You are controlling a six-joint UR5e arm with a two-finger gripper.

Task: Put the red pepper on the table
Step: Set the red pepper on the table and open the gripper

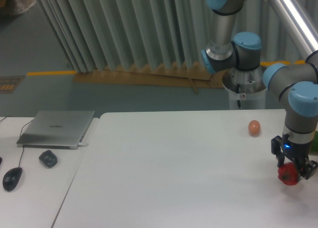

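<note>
Red pepper sits pinched in the pincer at the frame's lower right, directly above the white surface.

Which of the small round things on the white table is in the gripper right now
The red pepper, at the table's right edge, sits between the gripper fingers. The orange-pink ball lies apart, untouched.

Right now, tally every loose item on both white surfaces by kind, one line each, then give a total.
Red pepper, held in the gripper over the table: 1
Orange-pink egg-shaped ball: 1
Laptop, closed: 1
Computer mouse: 1
Small dark lump beside the laptop: 1
Green item behind the gripper: 1
Total: 6
</note>
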